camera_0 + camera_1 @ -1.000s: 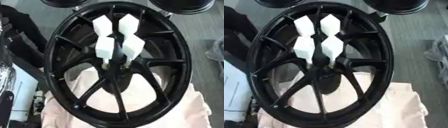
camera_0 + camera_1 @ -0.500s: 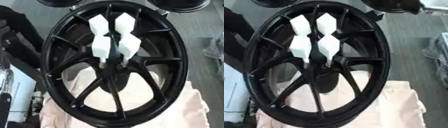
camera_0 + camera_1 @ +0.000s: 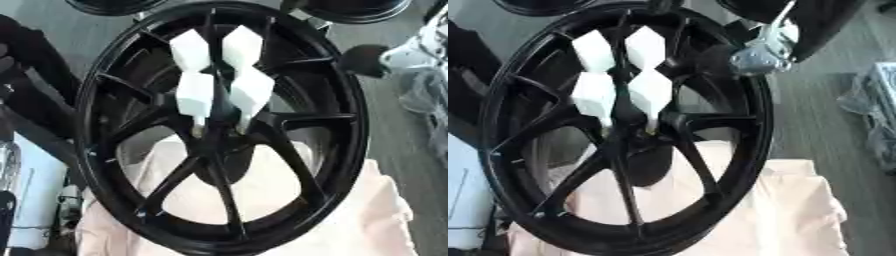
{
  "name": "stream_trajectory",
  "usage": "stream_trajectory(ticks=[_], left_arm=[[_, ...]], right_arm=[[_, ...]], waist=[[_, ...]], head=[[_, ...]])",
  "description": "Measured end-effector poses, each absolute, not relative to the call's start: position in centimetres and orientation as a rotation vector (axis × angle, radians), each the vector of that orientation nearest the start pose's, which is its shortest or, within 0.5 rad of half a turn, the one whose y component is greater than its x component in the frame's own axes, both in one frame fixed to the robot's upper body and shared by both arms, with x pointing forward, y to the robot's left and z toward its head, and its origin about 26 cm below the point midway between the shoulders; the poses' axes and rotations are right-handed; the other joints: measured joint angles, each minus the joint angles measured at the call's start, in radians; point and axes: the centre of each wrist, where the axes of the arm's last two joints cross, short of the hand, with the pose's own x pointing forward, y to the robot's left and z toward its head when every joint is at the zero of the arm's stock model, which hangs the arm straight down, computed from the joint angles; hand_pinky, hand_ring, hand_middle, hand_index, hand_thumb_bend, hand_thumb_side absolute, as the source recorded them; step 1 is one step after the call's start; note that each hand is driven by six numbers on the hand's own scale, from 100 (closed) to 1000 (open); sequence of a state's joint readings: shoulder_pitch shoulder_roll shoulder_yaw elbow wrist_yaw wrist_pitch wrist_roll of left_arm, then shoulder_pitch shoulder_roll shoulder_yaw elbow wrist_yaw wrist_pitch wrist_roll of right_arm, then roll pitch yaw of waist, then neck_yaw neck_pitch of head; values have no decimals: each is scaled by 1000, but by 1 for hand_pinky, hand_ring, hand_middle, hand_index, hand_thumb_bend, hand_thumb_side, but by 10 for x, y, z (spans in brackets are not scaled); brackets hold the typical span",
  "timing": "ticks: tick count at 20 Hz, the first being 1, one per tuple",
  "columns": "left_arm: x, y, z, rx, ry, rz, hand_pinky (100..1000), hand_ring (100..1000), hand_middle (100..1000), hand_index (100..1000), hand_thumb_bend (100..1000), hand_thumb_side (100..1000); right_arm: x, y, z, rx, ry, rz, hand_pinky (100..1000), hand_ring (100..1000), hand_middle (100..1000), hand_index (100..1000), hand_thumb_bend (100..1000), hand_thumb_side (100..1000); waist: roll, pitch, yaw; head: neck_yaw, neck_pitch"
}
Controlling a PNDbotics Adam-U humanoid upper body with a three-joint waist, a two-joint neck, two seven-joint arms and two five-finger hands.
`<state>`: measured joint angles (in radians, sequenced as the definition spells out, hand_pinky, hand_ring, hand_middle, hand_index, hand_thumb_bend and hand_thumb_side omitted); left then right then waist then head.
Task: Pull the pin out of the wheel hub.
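Your right arm (image 3: 798,30) comes in from the upper right corner, black shell with a silver joint piece (image 3: 763,50) at its lower end, poised just above the rim's upper right edge. You cannot tell how the fingers of that hand stand; only a dark rounded tip (image 3: 363,60) shows in the left eye view, next to the rim. Your left hand shows in part at the lower left edge of the left eye view.

The wheel (image 3: 350,130) fills the middle of your view: a glossy black rim with slim spokes that fan out from a dark hub (image 3: 219,137) near the centre. It lies tilted on a pale pink cloth (image 3: 789,210), soft and creased, which shows through the gaps between the lower spokes.

Four white pins stand out of the hub, each a faceted, matte white block on a thin stem. Two lower ones, the left lower pin (image 3: 194,95) and the right lower pin (image 3: 250,92), sit just above the hub; the left upper pin (image 3: 190,50) and the right upper pin (image 3: 242,47) are beyond them. All four are still seated.
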<state>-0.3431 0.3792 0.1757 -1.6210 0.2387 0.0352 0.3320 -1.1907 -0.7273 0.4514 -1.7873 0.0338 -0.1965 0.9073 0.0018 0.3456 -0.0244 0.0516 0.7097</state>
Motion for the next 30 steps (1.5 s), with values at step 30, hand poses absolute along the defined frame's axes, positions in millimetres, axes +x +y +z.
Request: stream_trajectory(ticks=[30], left_arm=[[345,348,147,378,-1942,271,597,838,769,705,353,725]], right_arm=[[337,-128,360,257,1969,-2535,784,668,722,807,290,260]], waist=[[-8,-5,-2]], head=[[24,11]])
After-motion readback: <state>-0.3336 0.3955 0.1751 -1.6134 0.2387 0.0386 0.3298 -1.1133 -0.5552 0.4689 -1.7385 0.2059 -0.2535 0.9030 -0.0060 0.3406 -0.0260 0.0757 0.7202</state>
